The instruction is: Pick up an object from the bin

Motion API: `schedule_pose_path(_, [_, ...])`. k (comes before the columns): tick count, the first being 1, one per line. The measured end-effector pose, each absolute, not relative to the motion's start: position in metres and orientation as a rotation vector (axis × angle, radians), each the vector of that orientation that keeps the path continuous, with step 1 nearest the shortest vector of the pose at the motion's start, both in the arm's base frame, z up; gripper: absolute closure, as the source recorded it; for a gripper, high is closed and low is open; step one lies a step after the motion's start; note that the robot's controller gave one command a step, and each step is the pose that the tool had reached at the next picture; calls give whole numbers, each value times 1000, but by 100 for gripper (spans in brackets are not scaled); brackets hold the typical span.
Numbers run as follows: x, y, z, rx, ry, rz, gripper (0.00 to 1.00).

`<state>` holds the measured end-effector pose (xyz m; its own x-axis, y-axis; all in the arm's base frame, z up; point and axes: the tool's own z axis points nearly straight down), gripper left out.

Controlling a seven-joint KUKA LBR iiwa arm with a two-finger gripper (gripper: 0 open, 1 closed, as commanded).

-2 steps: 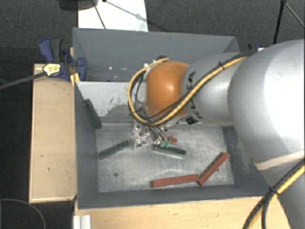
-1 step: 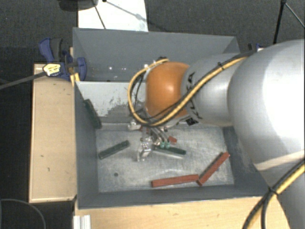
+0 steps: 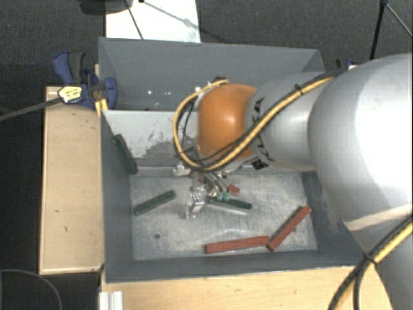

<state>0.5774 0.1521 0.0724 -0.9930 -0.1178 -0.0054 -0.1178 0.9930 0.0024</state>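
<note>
Your end effector (image 3: pixel 197 202) sits low in the middle of the bin (image 3: pixel 213 70); open or closed, you cannot tell. Just beside it at 3 o'clock lies a dark green stick (image 3: pixel 237 205); at 9 o'clock, apart, a green bar (image 3: pixel 153 202).

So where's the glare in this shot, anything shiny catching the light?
In the camera view, the silver arm carries a broad pale sheen, the orange cover a soft highlight on top, and small bright specks dot the bin's back wall.
</note>
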Motion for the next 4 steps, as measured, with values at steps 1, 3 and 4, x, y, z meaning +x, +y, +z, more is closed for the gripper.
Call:
schedule_pose_path(1, [570,224,73,-161,3129,9,100])
schedule_pose_path(3, [565,199,74,-165,3128,11,100])
schedule_pose_path(4, [578,208,271,-295,3115,5,100])
